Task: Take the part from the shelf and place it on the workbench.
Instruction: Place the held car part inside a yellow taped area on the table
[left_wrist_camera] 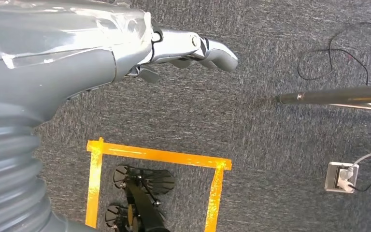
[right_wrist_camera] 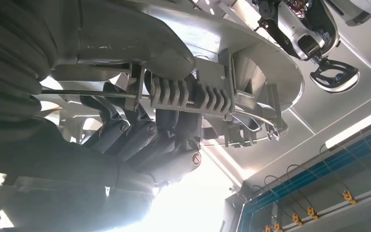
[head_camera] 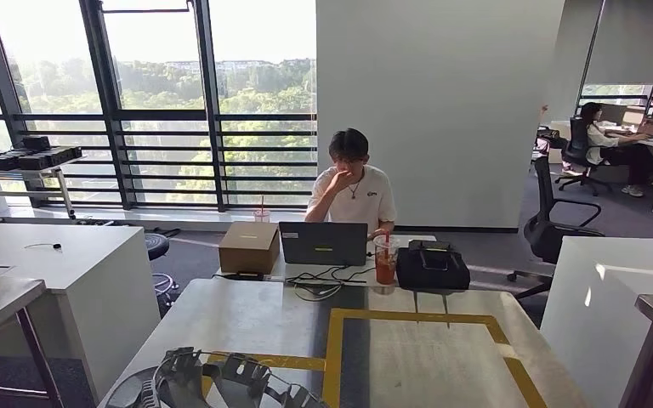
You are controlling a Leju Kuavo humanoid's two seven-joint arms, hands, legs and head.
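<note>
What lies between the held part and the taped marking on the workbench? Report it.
Nothing visible. The part, gripped by the right hand, is over the near edge of the workbench, and the yellow-taped rectangle beside it is bare. The laptop, box, cup and bag stand beyond it at the far end.

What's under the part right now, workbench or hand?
In the right wrist view, the right hand grips the part from beneath. In the head view the part overlaps the workbench edge; contact underneath is hidden.

Grey ribbed wrist cover, smooth silver shell, thick grey thumb on left hand [left_wrist_camera: 193, 48]; dark fingers on right hand [right_wrist_camera: 145, 140].
</note>
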